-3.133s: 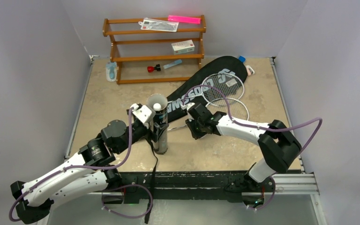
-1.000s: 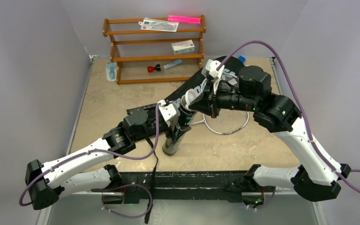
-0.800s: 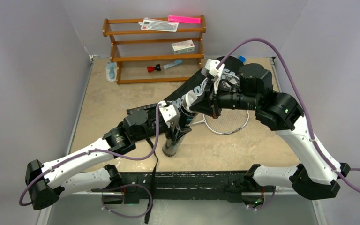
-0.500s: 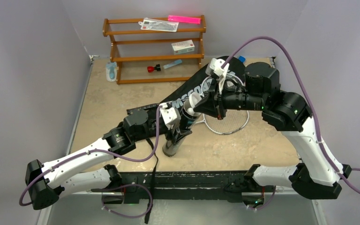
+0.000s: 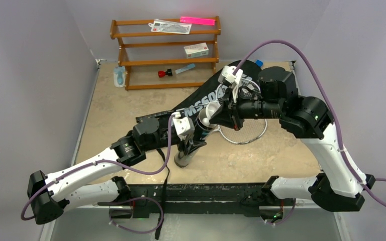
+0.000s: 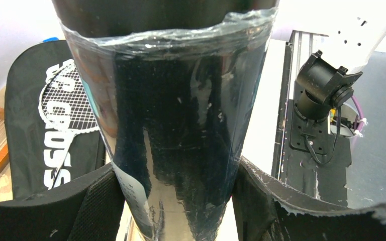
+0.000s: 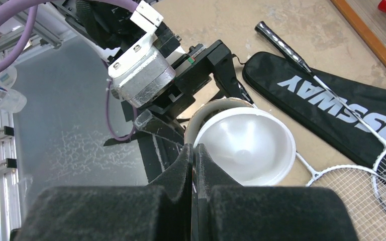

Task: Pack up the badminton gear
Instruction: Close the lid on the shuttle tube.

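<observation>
Left hand [image 5: 193, 144] clamps the dark tube [image 6: 171, 125], tilted toward 1 o'clock near the middle of the table [image 5: 130, 110]. Right hand [image 7: 193, 153], closed tight, pinches what looks like a white cap [image 7: 244, 145] at the tube's mouth. Off-axis pushing could jam the cap or slip the thin-rim pinch.

White links [image 5: 331, 150], black joints [image 5: 276, 85], purple cables [image 5: 280, 41]; fingers [image 7: 105, 211] apparently black-padded.
</observation>
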Robot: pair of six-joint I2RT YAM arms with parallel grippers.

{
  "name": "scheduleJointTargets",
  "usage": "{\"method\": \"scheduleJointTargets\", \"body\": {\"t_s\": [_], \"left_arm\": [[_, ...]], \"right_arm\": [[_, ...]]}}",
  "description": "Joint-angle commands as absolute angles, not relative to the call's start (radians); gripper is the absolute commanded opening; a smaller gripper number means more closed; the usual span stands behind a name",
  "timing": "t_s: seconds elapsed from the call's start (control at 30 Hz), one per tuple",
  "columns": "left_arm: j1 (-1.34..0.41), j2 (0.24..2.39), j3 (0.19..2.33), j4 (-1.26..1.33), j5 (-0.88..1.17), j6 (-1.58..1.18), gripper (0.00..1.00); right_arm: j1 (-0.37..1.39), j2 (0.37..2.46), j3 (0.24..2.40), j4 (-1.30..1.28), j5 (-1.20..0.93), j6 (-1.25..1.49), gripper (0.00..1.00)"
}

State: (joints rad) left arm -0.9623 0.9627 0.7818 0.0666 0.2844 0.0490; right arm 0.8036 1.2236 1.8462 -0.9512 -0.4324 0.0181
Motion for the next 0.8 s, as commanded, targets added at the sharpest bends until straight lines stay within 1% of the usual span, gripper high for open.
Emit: {"method": "scheduleJointTargets", "body": {"t_s": [0.0,0.6,0.73,0.77], "left_arm": [[-0.960,0.977,0.781,0.049,0.312,0.063,0.51],[-0.961,0.994,0.788,0.056,0.326,0.063,0.51],[-0.961,0.998,0.788,0.057,0.334,0.063,0.51],[-0.962,0.999,0.788,0.058,0.335,0.063,0.51]], "right_arm": [[0.800,1.223,1.865,-0.969,-0.442,0.004,0.00],[0.800,1.223,1.888,-1.045,-0.459,0.005,0.00],[0.800,1.228,1.885,-1.053,-0.472,0.005,0.03],[0.801,1.229,1.882,-1.051,-0.472,0.005,0.05]]}}
